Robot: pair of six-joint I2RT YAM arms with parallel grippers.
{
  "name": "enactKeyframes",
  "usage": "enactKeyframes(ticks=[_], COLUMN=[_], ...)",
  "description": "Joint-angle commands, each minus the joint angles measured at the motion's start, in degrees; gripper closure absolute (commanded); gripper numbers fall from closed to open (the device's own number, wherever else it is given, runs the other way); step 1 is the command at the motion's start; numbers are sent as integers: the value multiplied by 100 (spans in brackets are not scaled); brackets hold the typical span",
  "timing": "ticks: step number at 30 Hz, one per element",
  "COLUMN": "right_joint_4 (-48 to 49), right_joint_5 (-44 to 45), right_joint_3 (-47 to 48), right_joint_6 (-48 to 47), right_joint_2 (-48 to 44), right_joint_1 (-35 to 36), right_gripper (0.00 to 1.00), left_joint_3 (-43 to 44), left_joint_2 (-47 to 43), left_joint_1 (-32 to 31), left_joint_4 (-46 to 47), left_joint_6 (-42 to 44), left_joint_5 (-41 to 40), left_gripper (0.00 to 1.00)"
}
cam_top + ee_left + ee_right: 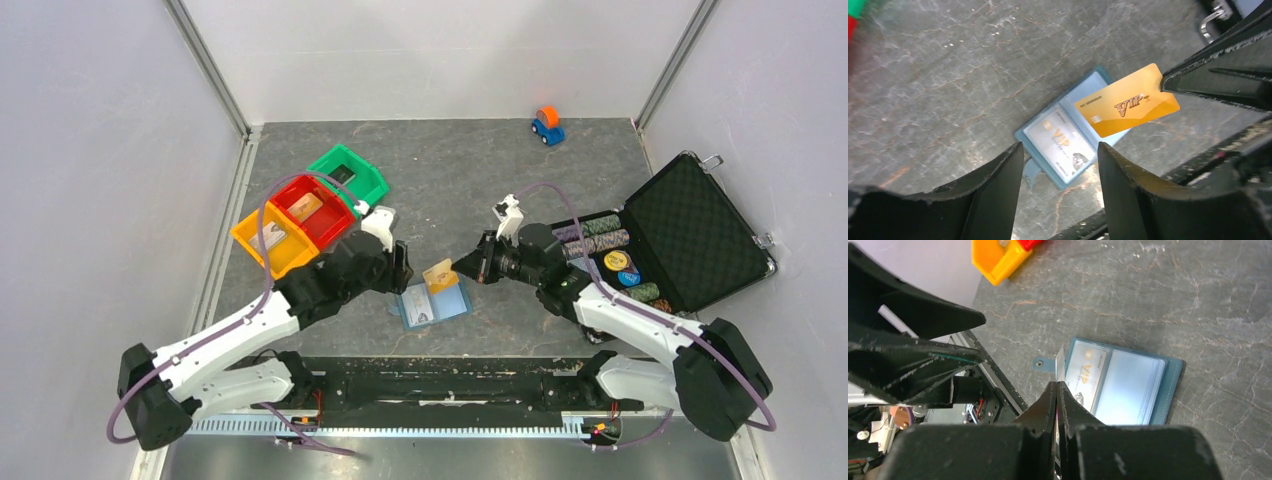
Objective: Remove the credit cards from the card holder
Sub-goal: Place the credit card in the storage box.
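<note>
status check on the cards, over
Right end effector shut on gold card, over open card holder. Left end effector open, empty. One whitish card in holder. Nothing blocking.

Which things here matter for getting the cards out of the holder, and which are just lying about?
For the job:
- gold card, pinched in the right gripper
- pale card, in the open card holder
- left gripper, open

Lying about:
- green bin, red bin, yellow bin
- black case with poker chips
- toy car
</note>
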Motion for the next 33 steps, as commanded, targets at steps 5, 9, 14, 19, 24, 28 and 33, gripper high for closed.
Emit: enactKeyframes(ticks=[5,9,14,19,24,28,33], right_joint_4=[1430,1783,2304,2832,3204,3198,3340], right_joint_5=[-638,-859,-1108,-1087,-874,-850,-854], right_joint_3=[-435,-575,-743,-949,-1134,-1166,-1313], right_joint_6=[-15,183,453,907,1170,1191,1340], right_joint_2=[-370,-436,-586,-786,-1029,-1103,-1075], right_joint_1=[-137,-164,-196,-253,-260,-258,-260], right_gripper=[100,100,100,100,100,100,100], left_joint_3=[172,-136,-454,-785,-1027,-1135,-1332], left_joint_2=[-222,-292,-418,-557,-567,-515,-586], left_joint_1=[1135,1457,1615,1678,1695,1705,1705], left_joint_4=[442,799,1224,1826,2336,2761,3322], left_joint_6=[-876,-1138,-1367,-1751,-2068,-2360,-2782], left_joint_5=[2309,2822,3285,3700,3929,4089,4155], left_gripper=[36,36,32,27,26,26,36])
